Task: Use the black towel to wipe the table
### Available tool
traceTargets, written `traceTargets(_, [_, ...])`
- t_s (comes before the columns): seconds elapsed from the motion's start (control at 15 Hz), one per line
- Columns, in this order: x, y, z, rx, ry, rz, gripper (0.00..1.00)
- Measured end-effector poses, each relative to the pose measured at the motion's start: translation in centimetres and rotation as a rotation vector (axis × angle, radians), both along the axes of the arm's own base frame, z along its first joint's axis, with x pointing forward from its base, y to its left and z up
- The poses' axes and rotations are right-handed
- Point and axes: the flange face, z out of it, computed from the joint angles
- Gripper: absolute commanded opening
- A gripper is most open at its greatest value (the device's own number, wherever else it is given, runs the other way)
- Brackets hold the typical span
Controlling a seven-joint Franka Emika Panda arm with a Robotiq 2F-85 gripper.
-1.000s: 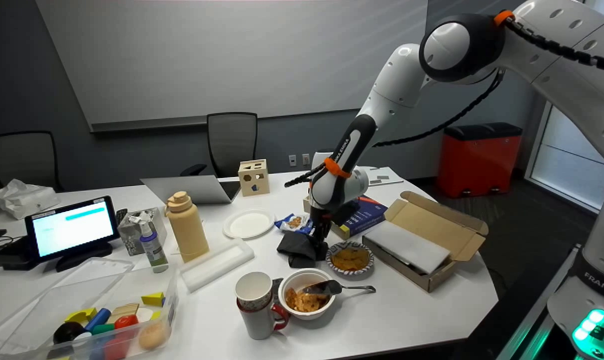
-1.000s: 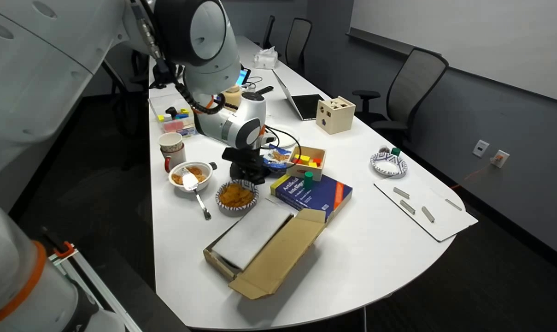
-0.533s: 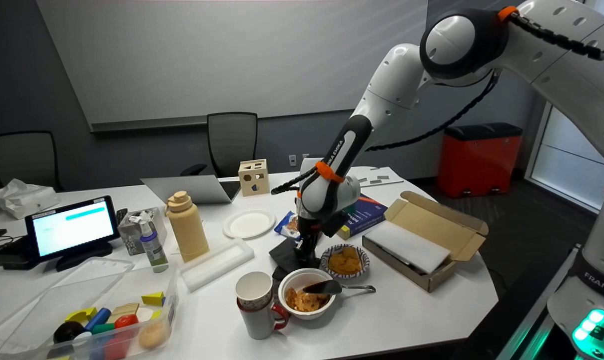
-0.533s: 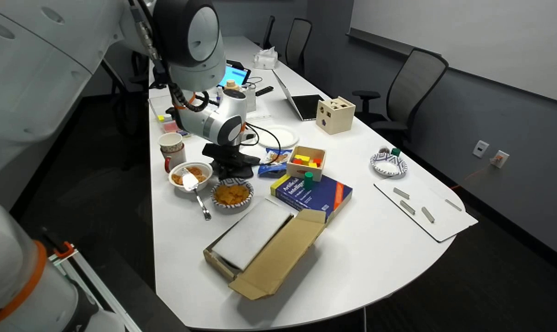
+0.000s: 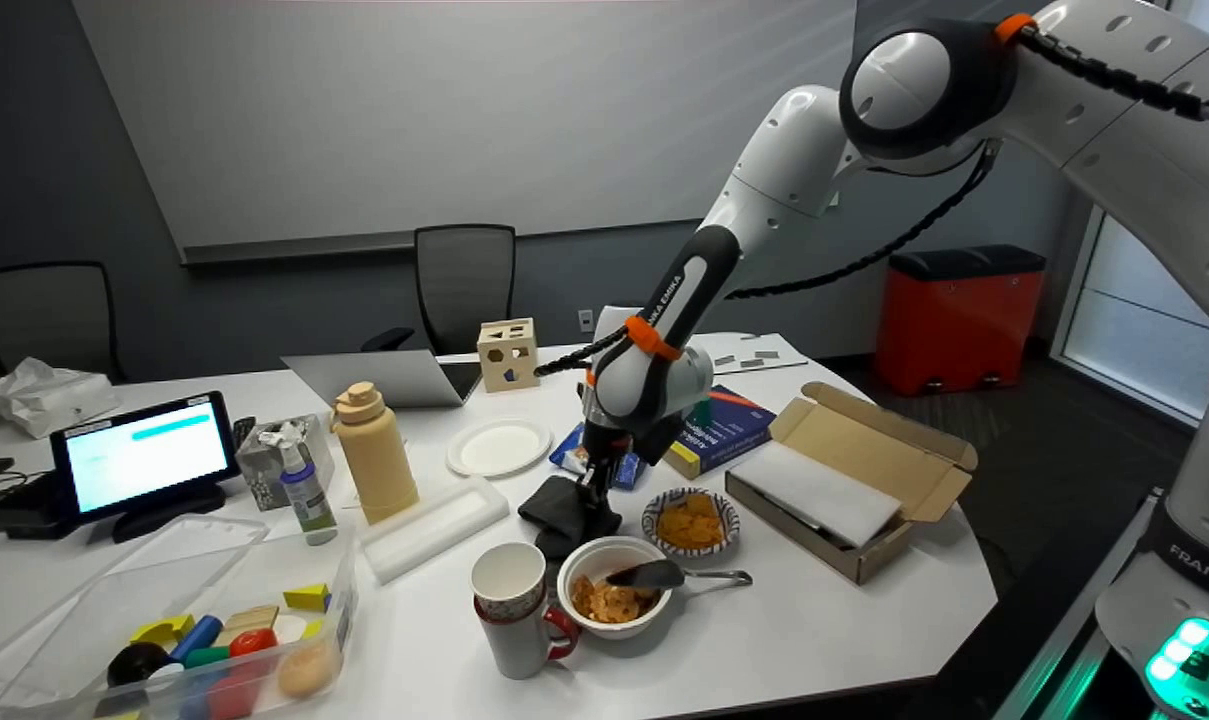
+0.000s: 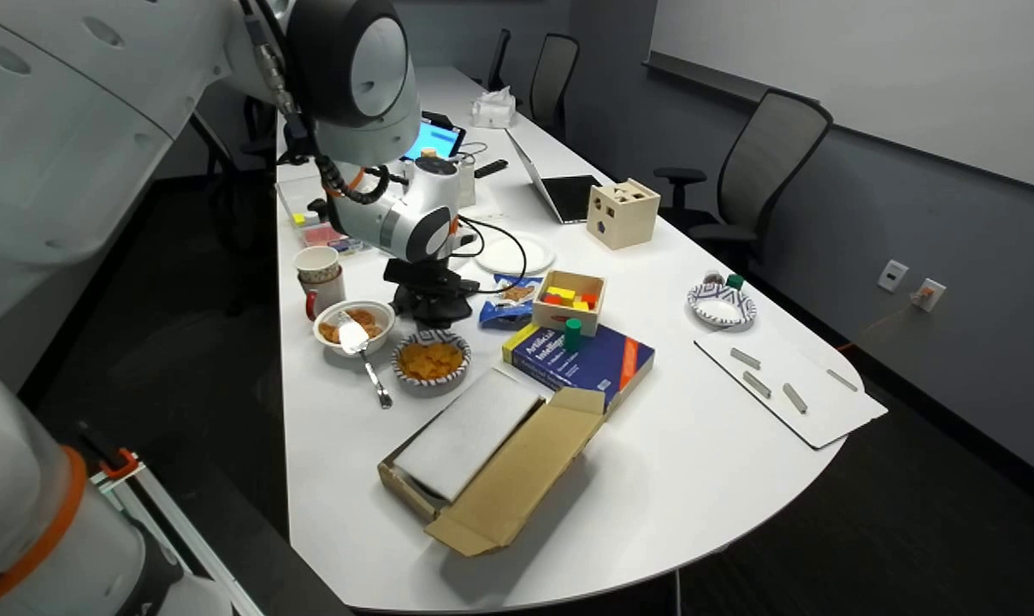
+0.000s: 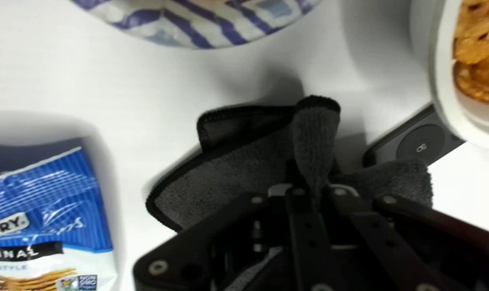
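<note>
The black towel (image 5: 554,505) lies bunched on the white table (image 5: 814,630), between the patterned bowl and the white tray. My gripper (image 5: 594,488) points down over it. In the wrist view the jaws (image 7: 315,192) are shut on a fold of the towel (image 7: 236,169), which stands up between the fingertips. Other parts of the towel spread on both sides of the jaws, and part is hidden under the gripper. In an exterior view the gripper (image 6: 431,295) and towel (image 6: 440,312) merge into one dark shape behind the patterned bowl.
Close by are a patterned bowl of chips (image 5: 691,522), a white bowl (image 5: 612,625) with a spatula, a grey device (image 7: 418,143) and a blue snack bag (image 7: 46,202). Stacked cups (image 5: 519,620), a white tray (image 5: 434,528), a book (image 6: 568,364) and an open cardboard box (image 6: 517,479) stand around.
The gripper and towel have moved across the table, away from the book and toward the white tray. The patterned bowl has shifted slightly the same way. More of the snack bag now shows.
</note>
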Motion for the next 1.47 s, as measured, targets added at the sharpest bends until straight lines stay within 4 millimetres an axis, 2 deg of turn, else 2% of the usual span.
traceTargets(0.4, [2.9, -5.8, -0.2, -0.035, -0.043, -0.067, 0.01])
traceTargets(0.6, [3.2, -8.3, -0.6, -0.058, -0.035, -0.095, 0.01])
traceTargets(0.73, [2.8, -9.2, -0.9, -0.072, -0.011, -0.1, 0.01])
traceTargets(0.93, [1.4, -9.6, -1.0, -0.092, 0.055, -0.087, 0.01])
traceTargets(1.13, [-0.3, -9.2, -0.4, -0.102, 0.102, -0.066, 0.01])
traceTargets(1.47, [-2.7, -5.9, 1.1, -0.056, 0.136, -0.035, 0.01])
